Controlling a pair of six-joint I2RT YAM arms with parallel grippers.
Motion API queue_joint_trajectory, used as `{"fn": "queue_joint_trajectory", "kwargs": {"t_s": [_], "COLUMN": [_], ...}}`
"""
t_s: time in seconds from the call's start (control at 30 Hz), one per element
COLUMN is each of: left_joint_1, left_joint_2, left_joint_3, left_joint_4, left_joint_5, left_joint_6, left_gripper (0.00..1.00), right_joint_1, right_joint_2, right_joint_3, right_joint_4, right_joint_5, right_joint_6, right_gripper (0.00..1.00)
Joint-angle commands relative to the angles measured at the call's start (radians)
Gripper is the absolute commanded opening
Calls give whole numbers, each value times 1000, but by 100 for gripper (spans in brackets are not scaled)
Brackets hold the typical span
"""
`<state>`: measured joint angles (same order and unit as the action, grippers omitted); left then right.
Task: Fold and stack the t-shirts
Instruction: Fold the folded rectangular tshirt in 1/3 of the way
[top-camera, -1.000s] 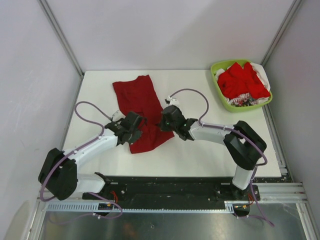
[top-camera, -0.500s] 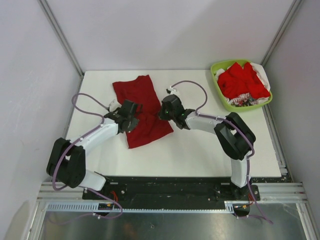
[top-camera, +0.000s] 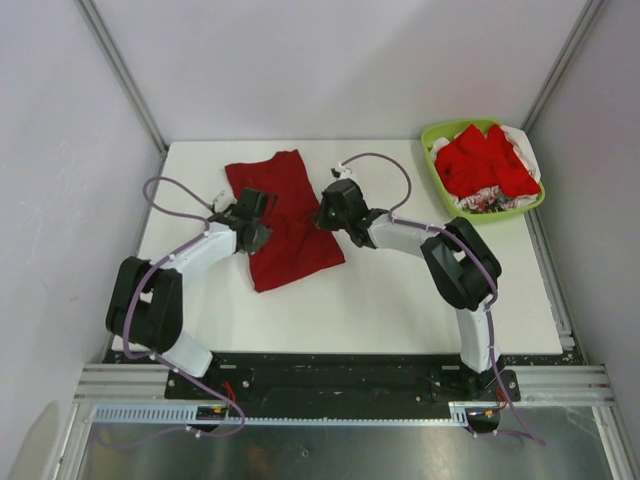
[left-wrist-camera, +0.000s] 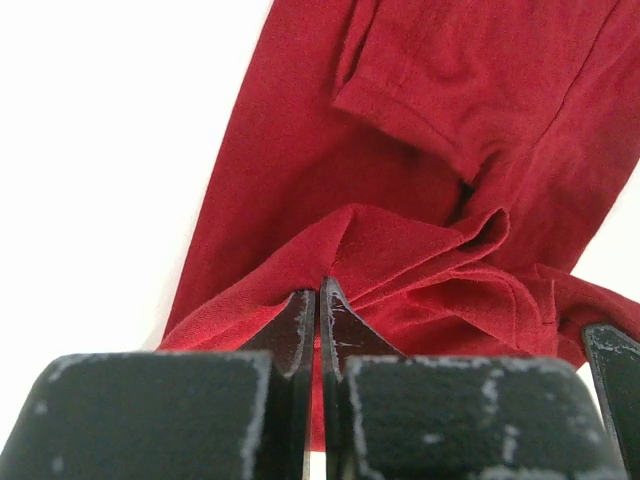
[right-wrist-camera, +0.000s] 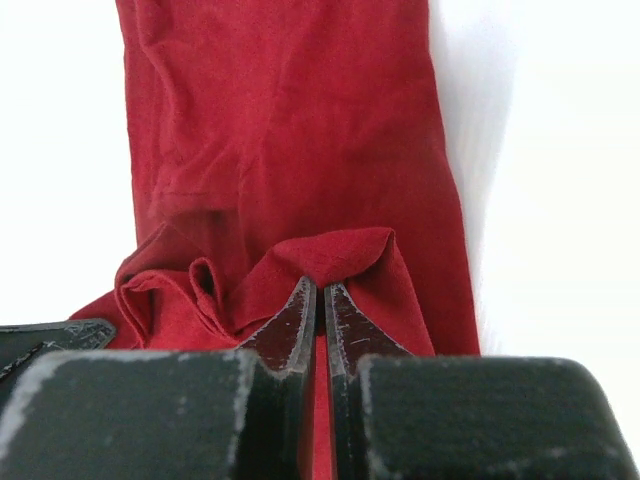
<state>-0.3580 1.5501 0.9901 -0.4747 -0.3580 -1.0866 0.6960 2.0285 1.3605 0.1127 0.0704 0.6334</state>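
Listing from the near edge outward, we record: left arm (top-camera: 195, 255) and right arm (top-camera: 410, 235), bolted at the near edge of the white table (top-camera: 400, 300), each reaching toward the far side and inward, so that both meet over one garment.

- Left gripper (left-wrist-camera: 318, 293): fingers pressed together, clamped on a raised fold at the left edge of the crimson t-shirt (top-camera: 295, 250).
- Right gripper (right-wrist-camera: 318, 288): fingers likewise closed tight, pinching a ridge of the same cloth at its right edge.
- Crimson t-shirt: lying on the table left of centre, running at a slant from near hem to far end; gathered into creases between the two grippers about midway along; the near and far parts lie flatter; a short sleeve (left-wrist-camera: 410, 110) shows beyond the left fingers.
- Lime-green basket (top-camera: 436, 130): at the far right corner of the table, well apart from the crimson t-shirt; we note brighter red t-shirts (top-camera: 485, 160) heaped inside it; white fabric (top-camera: 522, 142) at its far right rim; patterned fabric (top-camera: 488, 203) at its near rim.
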Motion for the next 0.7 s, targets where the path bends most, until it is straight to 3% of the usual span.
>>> {"fn": "queue_joint_trajectory", "kwargs": {"t_s": [0.0, 0.47, 0.57, 0.67], "left_joint_1": [23, 90, 107, 125], "left_joint_2": [20, 94, 108, 110], "left_joint_3": [56, 103, 114, 119], "left_joint_4": [45, 92, 106, 127], "left_joint_5": [-5, 54, 82, 111], "left_joint_6": [45, 109, 133, 160], "left_gripper": [0, 0, 7, 18], "right_joint_1": [-12, -38, -42, -46], "right_joint_2": [34, 118, 134, 141], "right_joint_3": [95, 216, 241, 266], "right_joint_4": [30, -43, -56, -76], "right_joint_5": [-10, -21, -30, -32], "right_joint_6": [-31, -52, -55, -65], "right_gripper": [0, 0, 1, 14]}}
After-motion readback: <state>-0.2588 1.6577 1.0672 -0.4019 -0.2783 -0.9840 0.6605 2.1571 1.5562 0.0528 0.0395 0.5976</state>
